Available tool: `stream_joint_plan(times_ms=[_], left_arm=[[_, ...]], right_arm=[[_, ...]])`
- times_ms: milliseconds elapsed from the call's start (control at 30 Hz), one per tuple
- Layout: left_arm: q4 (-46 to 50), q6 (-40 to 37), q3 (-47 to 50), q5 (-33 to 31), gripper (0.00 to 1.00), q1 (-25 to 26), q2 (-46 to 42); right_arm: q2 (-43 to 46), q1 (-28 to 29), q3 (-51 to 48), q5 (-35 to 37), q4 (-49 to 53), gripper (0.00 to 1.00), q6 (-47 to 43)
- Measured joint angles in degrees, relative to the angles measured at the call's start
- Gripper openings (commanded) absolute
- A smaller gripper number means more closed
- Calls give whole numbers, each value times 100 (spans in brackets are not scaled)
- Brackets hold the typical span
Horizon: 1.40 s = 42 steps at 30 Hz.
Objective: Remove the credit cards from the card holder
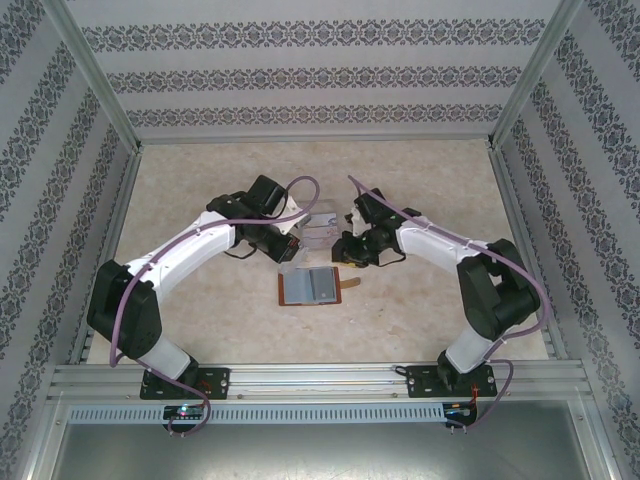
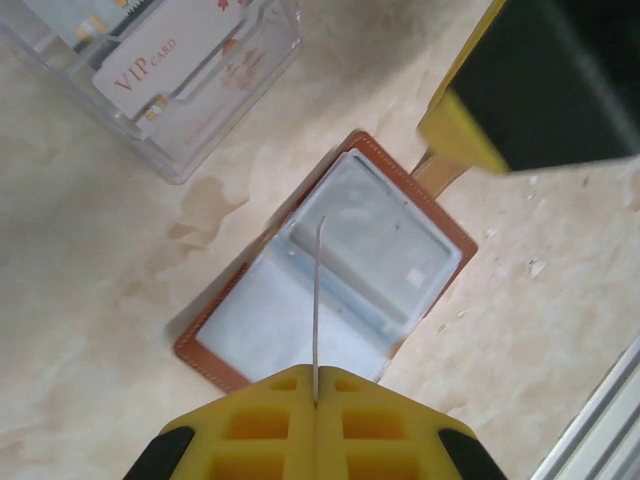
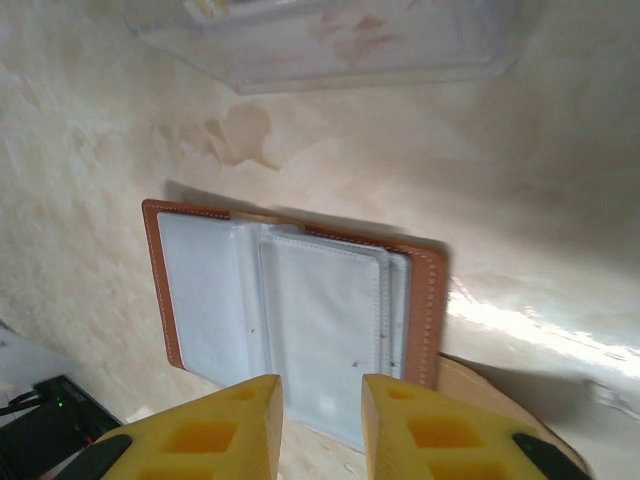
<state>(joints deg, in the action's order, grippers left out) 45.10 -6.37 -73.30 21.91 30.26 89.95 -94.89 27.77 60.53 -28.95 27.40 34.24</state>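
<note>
The card holder [image 1: 315,287] lies open and flat on the table, brown leather with grey-blue pockets [image 2: 330,270] [image 3: 290,320]. My left gripper [image 2: 316,400] hangs above it, shut on a thin pale credit card [image 2: 317,300] seen edge-on, standing up between the yellow pads. In the top view the left gripper [image 1: 290,250] is just left of the holder's far edge. My right gripper [image 3: 320,410] is open above the holder's far edge with nothing between its fingers; it sits at the holder's right [image 1: 350,255].
A clear plastic box [image 2: 160,70] with cards inside, one marked VIP, stands just beyond the holder [image 1: 318,232] [image 3: 330,40]. The holder's strap tab [image 1: 350,283] sticks out to the right. A metal rail [image 1: 320,378] runs along the near table edge.
</note>
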Motion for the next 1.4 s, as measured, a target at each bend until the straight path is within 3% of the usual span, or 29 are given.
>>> stream_joint_plan(times_ms=[400, 667, 1133, 1400], left_arm=[[562, -1899, -1333, -474, 0, 0, 597], [1416, -3108, -2924, -487, 0, 0, 1812], [2767, -4288, -5864, -922, 0, 0, 3792], [2920, -4594, -6378, -953, 0, 2, 4363]], right_arm=[[326, -457, 0, 70, 321, 29, -317], [492, -629, -103, 68, 352, 29, -343], [584, -809, -319, 68, 363, 29, -363], [614, -817, -496, 68, 319, 29, -356]])
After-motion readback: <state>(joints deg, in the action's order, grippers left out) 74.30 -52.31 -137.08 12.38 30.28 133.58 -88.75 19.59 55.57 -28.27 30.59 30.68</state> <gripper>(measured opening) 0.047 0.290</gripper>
